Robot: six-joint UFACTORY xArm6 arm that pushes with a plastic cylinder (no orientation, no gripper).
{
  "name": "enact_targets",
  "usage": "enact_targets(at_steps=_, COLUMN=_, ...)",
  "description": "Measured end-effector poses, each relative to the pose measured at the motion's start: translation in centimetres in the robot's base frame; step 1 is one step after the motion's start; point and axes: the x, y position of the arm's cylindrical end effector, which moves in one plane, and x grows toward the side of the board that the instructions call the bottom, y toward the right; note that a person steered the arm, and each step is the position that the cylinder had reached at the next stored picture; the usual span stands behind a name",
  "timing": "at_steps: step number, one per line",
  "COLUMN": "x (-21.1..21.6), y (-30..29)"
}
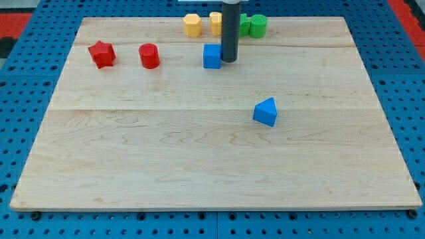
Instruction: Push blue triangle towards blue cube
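Note:
The blue triangle [265, 111] lies right of the board's middle. The blue cube [212, 56] sits near the view's top, left of centre-right. My tip [229, 60] stands just right of the blue cube, close to or touching its right side. The blue triangle is well below and to the right of my tip, apart from it.
A red star [101, 54] and a red cylinder [149, 56] sit at the upper left. Two yellow blocks [192, 24] [216, 22] and two green blocks [257, 25] [244, 24] cluster at the top edge behind the rod. The wooden board [133, 159] lies on a blue pegboard.

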Motion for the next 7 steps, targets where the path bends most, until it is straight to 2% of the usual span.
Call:
enact_targets(at_steps=1, x=0.0, y=-1.1)
enact_targets(at_steps=2, x=2.9, y=1.9)
enact_targets(at_steps=3, x=9.8, y=6.5)
enact_targets(at_steps=4, x=13.2, y=11.2)
enact_targets(at_steps=5, x=17.1, y=10.5)
enact_targets(at_steps=6, x=17.5, y=5.6)
enact_targets(at_steps=7, x=16.6, y=4.7)
